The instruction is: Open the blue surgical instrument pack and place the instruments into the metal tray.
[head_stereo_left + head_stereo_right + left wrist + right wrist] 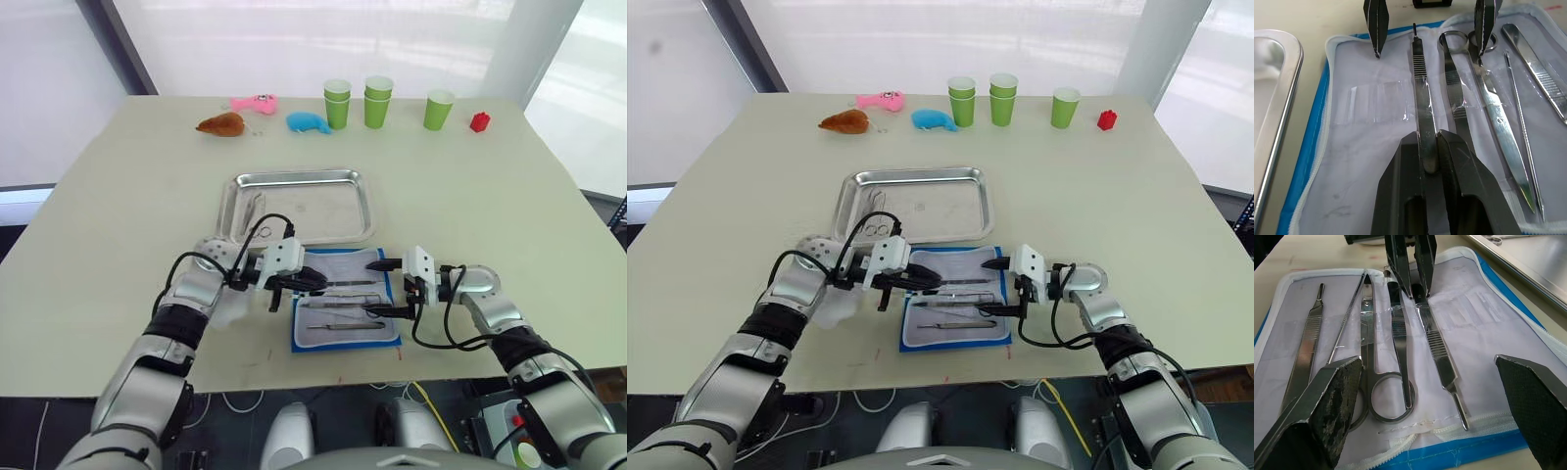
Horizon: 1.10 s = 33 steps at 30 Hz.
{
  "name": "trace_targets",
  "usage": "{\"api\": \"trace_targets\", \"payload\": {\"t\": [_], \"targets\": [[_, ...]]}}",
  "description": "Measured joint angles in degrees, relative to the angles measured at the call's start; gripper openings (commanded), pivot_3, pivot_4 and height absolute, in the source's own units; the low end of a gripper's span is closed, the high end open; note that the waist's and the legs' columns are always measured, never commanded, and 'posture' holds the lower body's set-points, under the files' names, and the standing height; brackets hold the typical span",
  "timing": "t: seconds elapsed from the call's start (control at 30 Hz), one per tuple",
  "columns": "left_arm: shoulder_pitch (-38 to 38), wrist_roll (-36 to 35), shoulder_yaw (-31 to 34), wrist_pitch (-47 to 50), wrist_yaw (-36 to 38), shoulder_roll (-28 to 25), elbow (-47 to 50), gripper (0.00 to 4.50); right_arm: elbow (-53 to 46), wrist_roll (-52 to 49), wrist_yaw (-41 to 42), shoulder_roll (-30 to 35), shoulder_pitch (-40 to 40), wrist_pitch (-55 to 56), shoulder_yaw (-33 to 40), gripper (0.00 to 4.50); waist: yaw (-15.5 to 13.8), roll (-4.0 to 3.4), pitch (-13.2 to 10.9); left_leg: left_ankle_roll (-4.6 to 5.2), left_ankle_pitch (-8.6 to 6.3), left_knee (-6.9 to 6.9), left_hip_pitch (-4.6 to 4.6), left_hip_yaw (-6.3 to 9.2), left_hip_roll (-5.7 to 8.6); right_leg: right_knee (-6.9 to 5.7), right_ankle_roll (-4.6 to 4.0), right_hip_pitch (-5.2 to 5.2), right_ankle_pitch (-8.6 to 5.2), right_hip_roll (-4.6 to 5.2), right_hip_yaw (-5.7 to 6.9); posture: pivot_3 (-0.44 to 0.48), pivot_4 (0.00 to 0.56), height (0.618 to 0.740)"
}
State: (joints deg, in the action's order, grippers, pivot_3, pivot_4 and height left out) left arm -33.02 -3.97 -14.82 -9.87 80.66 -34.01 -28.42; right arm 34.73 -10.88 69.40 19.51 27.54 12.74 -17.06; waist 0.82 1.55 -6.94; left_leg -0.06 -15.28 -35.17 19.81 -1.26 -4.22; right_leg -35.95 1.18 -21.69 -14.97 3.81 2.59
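My left fingers clenched on 1 flat handle in the open pack — right fingers spread wide, tray just beyond.

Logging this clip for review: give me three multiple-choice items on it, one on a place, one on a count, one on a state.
1. Where does the open blue surgical instrument pack lie?
A. inside the tray
B. on the table, nearer the robot than the metal tray
C. by the cups

2. How many green cup stacks stand at the far edge?
A. two
B. three
C. five

3. The left gripper is
A. shut on a flat instrument
B. open over the tray
C. gripping a cup

B: pack lies before the tray.
B: three stand there.
A: fingers pinch its end.
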Motion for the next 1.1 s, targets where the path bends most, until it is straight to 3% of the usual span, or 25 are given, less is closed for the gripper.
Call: {"api": "trace_targets", "payload": {"t": [0.53, 1.1], "targets": [[0.1, -0.5, -0.3, 24.4, 1.9, -7.5, 16.9, 0.04, -0.1, 0.0, 0.0, -0.2, 0.0, 0.0, 0.0, 4.5, 0.1, 0.02, -0.1, 0.0, 0.0, 0.0, 0.03, 0.07, -0.05, 0.0, -0.01, -0.04, 0.0, -0.08, -0.05, 0.0, 0.15, 0.74], [0.2, -3.1, 0.9, 25.8, 5.0, -14.7, 19.0, 0.04, -0.1, 0.0, -0.1, -0.4, 0.0, 0.0, 0.0, 4.5, 0.2, 0.06, -0.1, -0.01, -0.01, 0.03, 0.02, 0.09, -0.12, 0.0, -0.02, -0.06, -0.01, 0.13, -0.19, 0.0, 0.15, 0.74]]}}
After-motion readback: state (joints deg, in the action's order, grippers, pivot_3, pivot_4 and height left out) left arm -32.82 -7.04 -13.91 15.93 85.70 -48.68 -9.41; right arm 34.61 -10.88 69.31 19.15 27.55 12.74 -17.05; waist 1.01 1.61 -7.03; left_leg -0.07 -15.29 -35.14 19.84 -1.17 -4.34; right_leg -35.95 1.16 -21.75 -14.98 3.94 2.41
